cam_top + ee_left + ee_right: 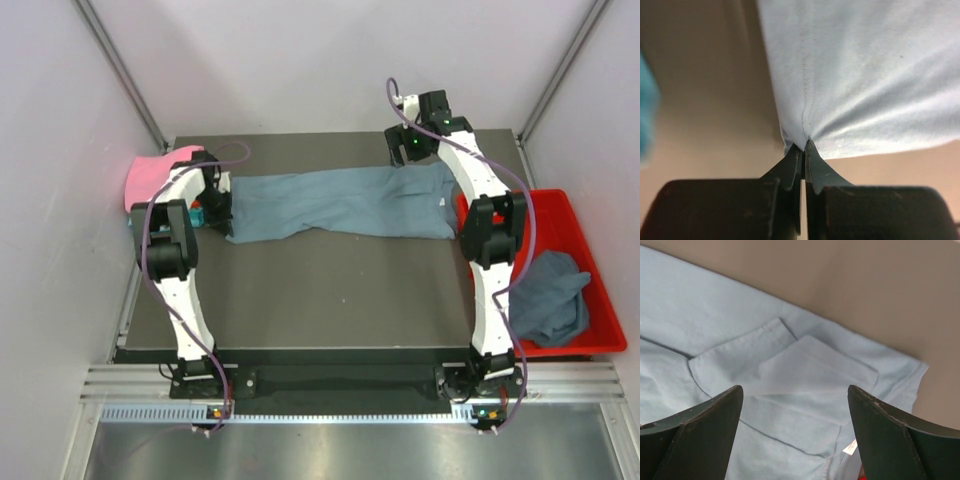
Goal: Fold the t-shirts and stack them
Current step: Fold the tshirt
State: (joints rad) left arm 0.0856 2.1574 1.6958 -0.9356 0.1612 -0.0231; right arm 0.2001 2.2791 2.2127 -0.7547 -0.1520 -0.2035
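- A stack of folded shirts is seen; the task is judged to be well under way, with some folding and stacking left to do.
- One slate-blue t-shirt [340, 203] is laid out in a long, partly bunched strip on the table. One end lies just beside the far left corner of the red tray [548, 205], and the rest stretches away from it.
- A second blue-grey shirt [550, 295] is left crumpled inside the tray, unfolded.
- A pink shirt [150, 178] and a folded teal one under it are seen well apart from the tray, at the opposite side of the table.
- The left gripper [804, 147] is clamped tight on the edge of the laid-out shirt, at the end farthest from the tray; the cloth is puckered where it is pinched.
- The right gripper [795, 387] is held wide apart above the shirt's tray-side end, with nothing gripped. A doubled-over sleeve and a small label are seen below, between its fingers.
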